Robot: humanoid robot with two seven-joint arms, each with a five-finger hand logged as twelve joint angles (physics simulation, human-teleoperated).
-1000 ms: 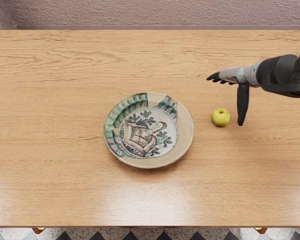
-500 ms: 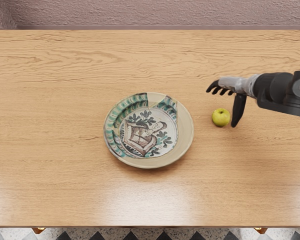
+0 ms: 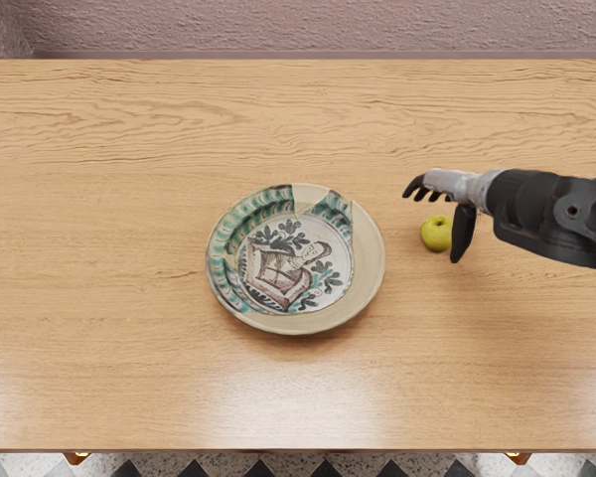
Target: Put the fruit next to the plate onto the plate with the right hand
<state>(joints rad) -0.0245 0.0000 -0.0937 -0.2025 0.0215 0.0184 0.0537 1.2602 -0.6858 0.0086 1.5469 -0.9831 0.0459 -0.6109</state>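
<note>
Approach is the step: right hand (image 3: 452,189), fingers apart and empty, hovers at the green fruit (image 3: 434,234) beside the plate (image 3: 373,264), toward the table's (image 3: 129,149) right edge; next, it must close around it.

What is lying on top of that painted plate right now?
Nothing yet: the plate shows only its painted pattern, fully uncovered. The green apple sits on the table beside it, by the right robot hand.
</note>
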